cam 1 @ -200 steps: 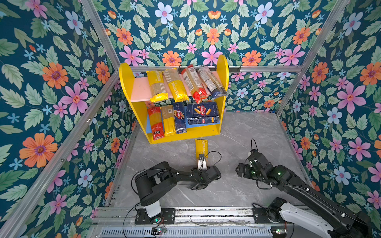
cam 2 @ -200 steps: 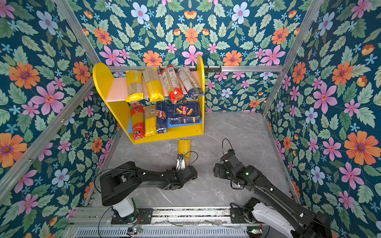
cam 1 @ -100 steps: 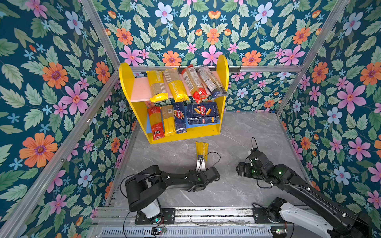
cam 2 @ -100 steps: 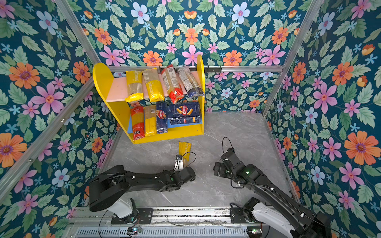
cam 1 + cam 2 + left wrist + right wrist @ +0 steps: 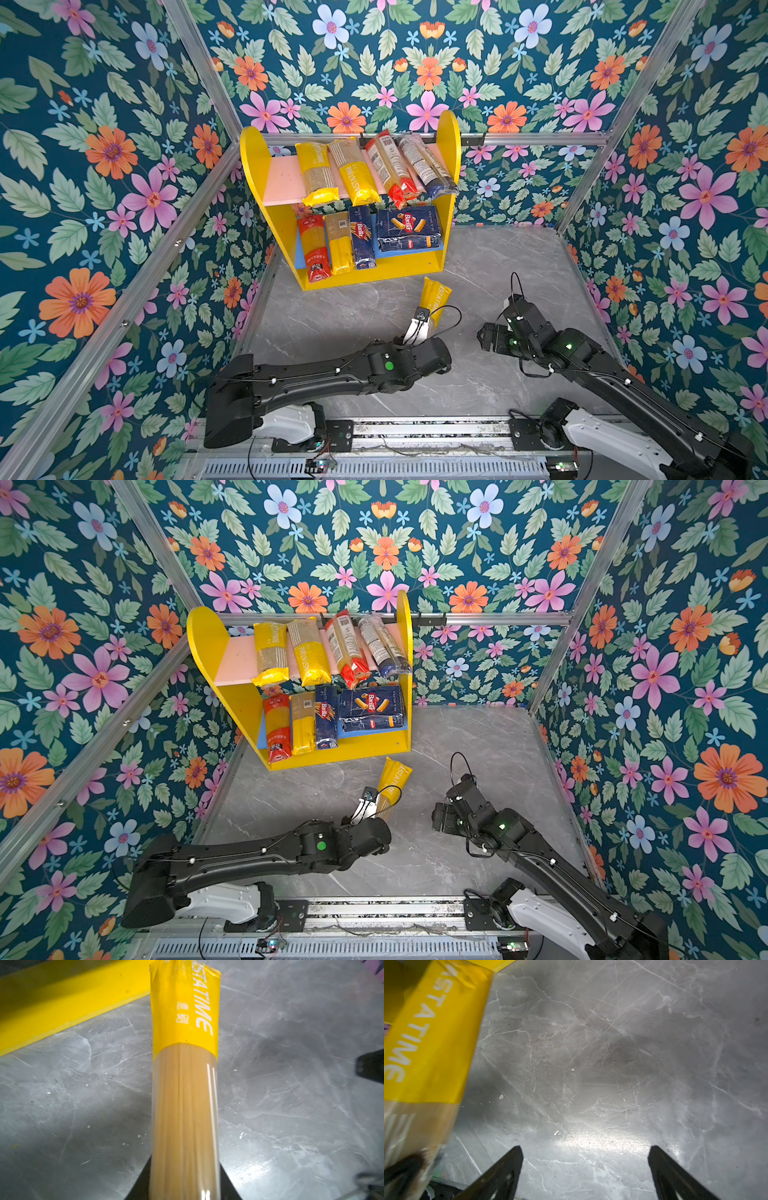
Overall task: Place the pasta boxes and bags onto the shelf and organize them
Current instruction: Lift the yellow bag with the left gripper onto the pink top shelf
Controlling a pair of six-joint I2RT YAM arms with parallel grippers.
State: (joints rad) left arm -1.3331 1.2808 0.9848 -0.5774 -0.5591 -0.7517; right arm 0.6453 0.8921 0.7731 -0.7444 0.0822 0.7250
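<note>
My left gripper is shut on a yellow PASTATIME spaghetti bag. The bag points toward the front right corner of the shelf. Several bags lie on the pink upper board. The blue lower board holds two bags, the narrow pasta box and the wide pasta box. To the right of the held bag, my right gripper stands open over bare table.
The grey marble table is walled by floral panels with aluminium frame bars. The shelf's yellow base lies just ahead of the held bag. The upper board has bare pink room at its left.
The left jaws closed on the yellow bag. The bag and left gripper then shifted to the right, and the left arm lifted higher. The right arm stayed put.
</note>
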